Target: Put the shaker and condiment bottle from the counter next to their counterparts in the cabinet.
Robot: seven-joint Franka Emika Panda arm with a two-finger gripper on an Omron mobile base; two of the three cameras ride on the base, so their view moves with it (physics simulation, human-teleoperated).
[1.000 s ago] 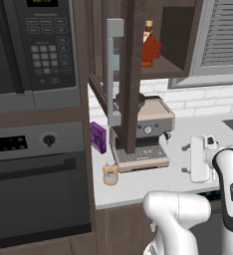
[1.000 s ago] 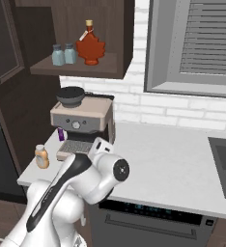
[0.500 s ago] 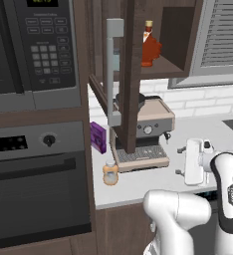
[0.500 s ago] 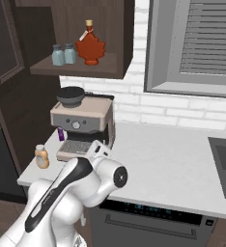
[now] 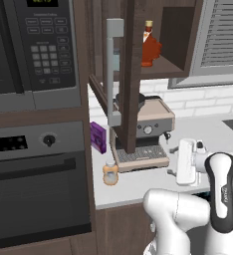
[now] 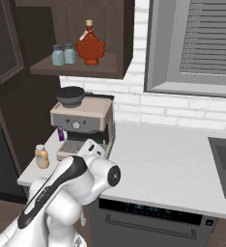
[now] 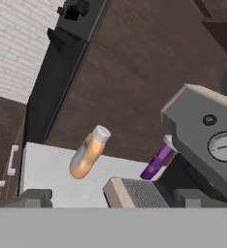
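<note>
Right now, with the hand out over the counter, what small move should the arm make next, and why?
Probably ease the open gripper toward the condiment bottle. The bottle stands free on the counter near its corner, beside the coffee machine, with the fingertips short of it and nothing held.

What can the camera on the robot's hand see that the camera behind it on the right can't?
Hand camera alone: the close-up, tilted view of the coffee machine's round dial.

Right camera alone: the cabinet shelf with the red-orange bottle and two pale shakers, plus the window blinds.

Both: the condiment bottle standing on the counter, the coffee machine and the purple thing beside it.
</note>
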